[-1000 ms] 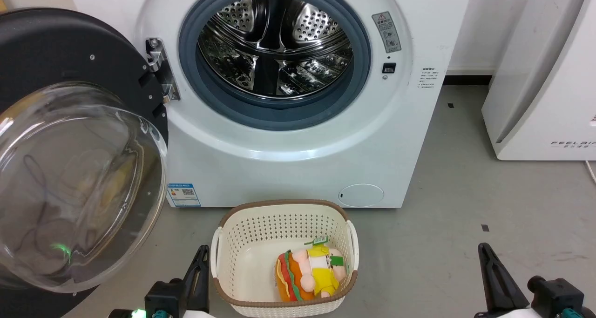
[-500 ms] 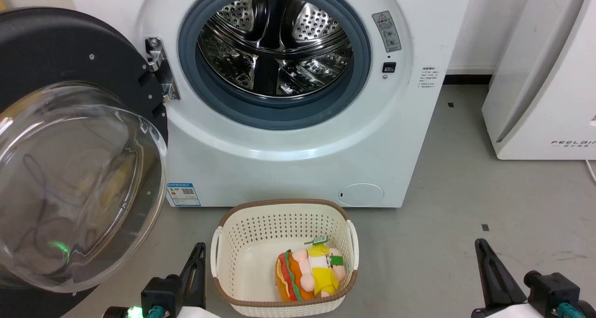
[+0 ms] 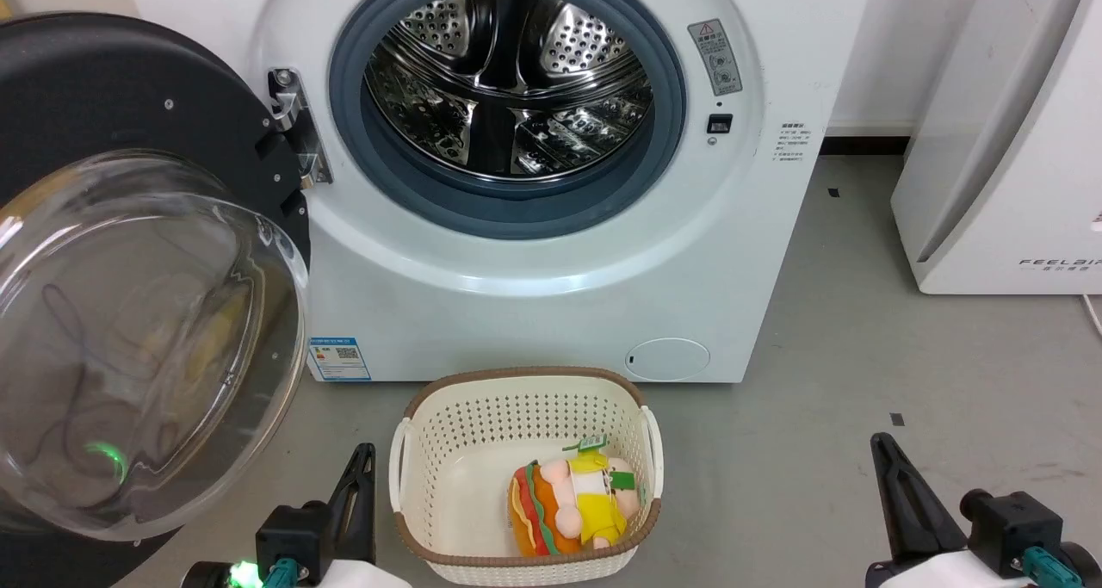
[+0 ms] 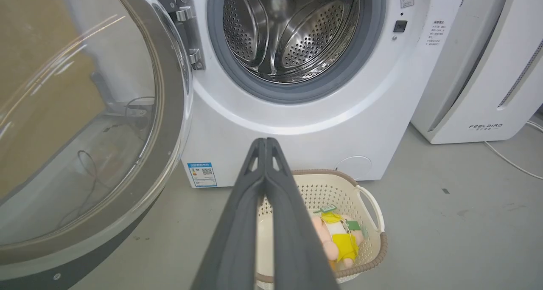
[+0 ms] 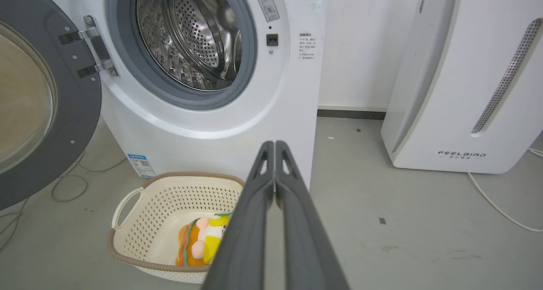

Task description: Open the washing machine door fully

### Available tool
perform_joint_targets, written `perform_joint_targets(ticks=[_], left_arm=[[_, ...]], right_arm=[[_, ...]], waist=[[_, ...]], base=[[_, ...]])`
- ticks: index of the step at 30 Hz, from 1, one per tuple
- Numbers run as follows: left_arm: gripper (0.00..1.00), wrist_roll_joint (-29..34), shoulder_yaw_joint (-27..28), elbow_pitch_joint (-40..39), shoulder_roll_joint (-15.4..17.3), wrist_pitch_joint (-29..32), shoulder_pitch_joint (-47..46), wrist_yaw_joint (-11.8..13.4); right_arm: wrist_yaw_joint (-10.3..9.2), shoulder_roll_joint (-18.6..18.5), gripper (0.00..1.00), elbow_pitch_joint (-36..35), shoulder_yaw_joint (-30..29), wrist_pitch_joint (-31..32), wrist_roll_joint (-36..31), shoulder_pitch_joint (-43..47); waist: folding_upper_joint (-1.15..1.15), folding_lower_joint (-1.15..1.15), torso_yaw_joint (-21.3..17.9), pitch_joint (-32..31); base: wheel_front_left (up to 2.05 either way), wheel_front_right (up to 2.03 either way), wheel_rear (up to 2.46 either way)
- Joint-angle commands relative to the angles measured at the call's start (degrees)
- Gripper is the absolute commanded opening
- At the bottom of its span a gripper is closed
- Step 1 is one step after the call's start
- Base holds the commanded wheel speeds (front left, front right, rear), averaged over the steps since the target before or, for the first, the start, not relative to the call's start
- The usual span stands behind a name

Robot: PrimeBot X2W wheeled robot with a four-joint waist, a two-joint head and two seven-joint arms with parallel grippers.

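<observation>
So the washing machine door (image 3: 146, 312) hung out left of the washing machine (image 3: 551, 295). A basket (image 3: 516, 373) sat on the floor (image 3: 861, 355) right in front of it, a plush toy (image 3: 572, 510) inside. Another appliance (image 3: 1007, 183) stood off to the right. Left hand (image 3: 363, 461) and right hand (image 3: 880, 450) flanked the basket.
</observation>
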Motion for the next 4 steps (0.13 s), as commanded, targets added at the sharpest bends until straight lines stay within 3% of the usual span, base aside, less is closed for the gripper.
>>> perform_joint_targets(ticks=[1, 4], left_arm=[[0.0, 0.46, 0.32, -0.5, -0.01, 0.33, -1.23, -0.24], [0.0, 0.56, 0.47, -0.78, -0.01, 0.68, -1.31, -0.28]], right_arm=[[-0.02, 0.04, 0.0, -0.45, 0.1, 0.33, -0.44, -0.74], [-0.02, 0.04, 0.0, -0.61, 0.17, 0.62, -0.61, -0.88]], waist=[[0.0, 0.0, 0.0, 0.01], [0.0, 0.0, -0.01, 0.03]], base=[[0.0, 0.0, 0.0], [0.0, 0.0, 0.0]])
